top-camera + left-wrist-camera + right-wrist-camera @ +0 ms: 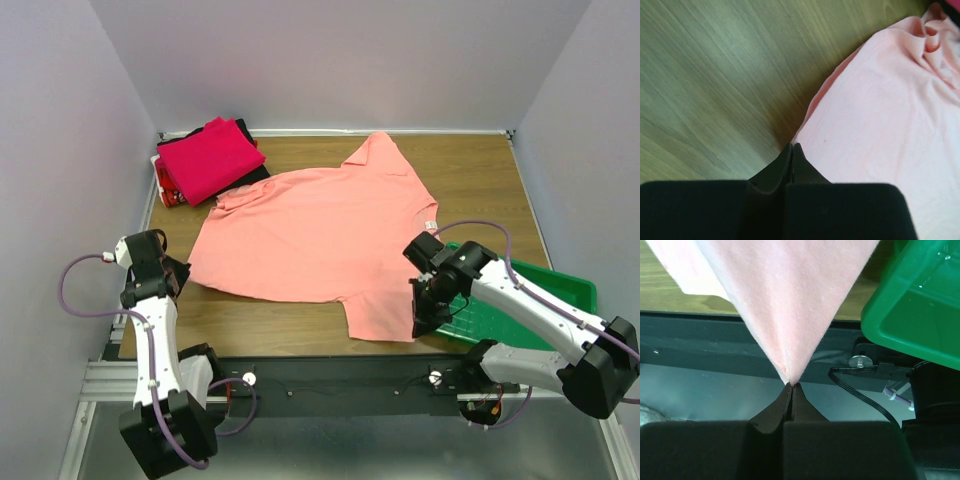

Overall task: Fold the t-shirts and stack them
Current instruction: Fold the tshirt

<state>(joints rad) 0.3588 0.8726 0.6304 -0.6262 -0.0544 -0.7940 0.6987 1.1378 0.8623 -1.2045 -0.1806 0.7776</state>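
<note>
Fold step: the salmon-pink t-shirt (320,235) lies spread mid-table. The right gripper (791,385) pinches its near corner. The left gripper (791,145) is pressed together at the cloth's edge, possibly gripping it. Next, the near edge should be lifted evenly across

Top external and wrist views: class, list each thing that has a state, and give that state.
salmon-pink t-shirt: spread out, unfolded, one corner lifted.
stack of t-shirts: folded, magenta one on top.
green tray: upright, at the near right.
left gripper: jaws shut at the pink shirt's edge.
right gripper: jaws shut on the pink shirt's corner.
</note>
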